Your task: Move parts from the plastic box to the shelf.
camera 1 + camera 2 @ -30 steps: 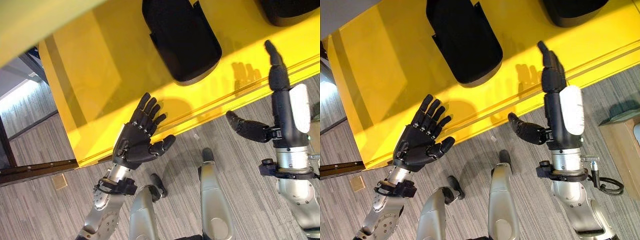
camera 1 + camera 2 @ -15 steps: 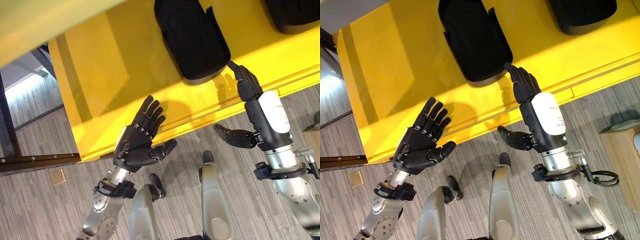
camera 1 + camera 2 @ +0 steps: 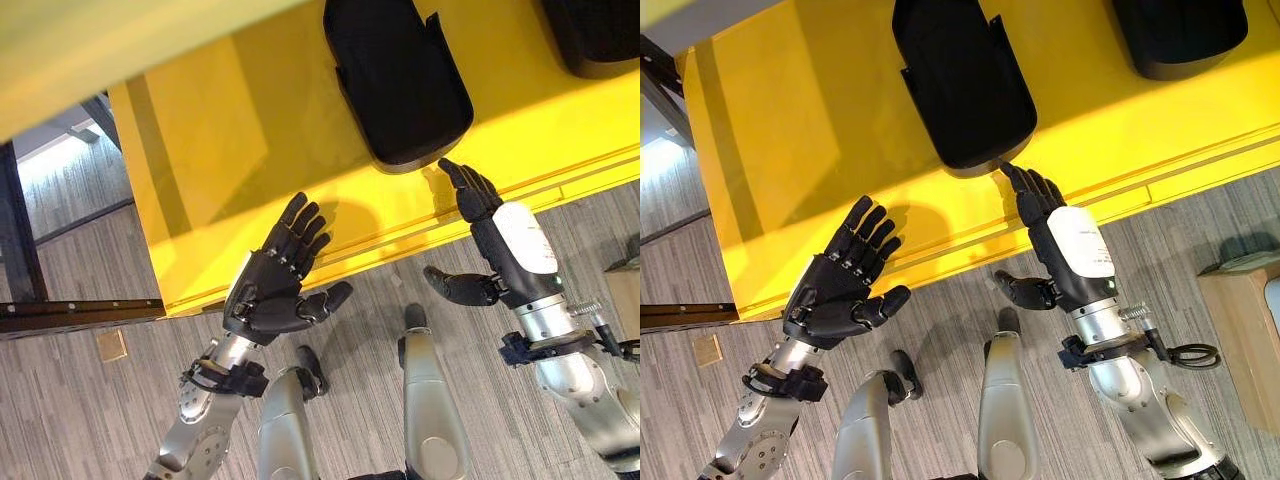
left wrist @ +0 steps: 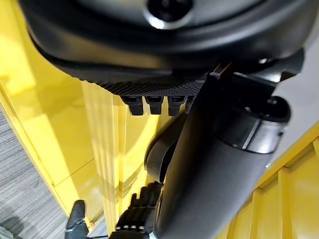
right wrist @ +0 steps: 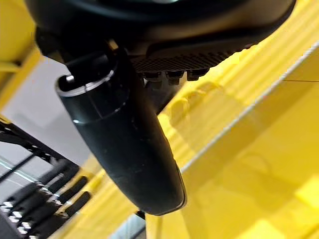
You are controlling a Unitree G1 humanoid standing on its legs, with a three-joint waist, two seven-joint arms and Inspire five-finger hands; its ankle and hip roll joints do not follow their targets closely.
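Right robot hand (image 3: 1065, 255), fingers straight, fingertips just below the black part (image 3: 962, 85) on the yellow shelf (image 3: 790, 150). Left robot hand (image 3: 275, 285) spread open beside the shelf edge. Right eye view also shows a wooden box (image 3: 1245, 320).

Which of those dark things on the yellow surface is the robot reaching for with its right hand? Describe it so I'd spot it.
Start at the big yellow shelf above the robot's arms. Two black parts lie on it; take the black part nearer the middle, with a rounded end toward the shelf's front edge. Unlike the other black part off to the right, it has the right hand open just below it.
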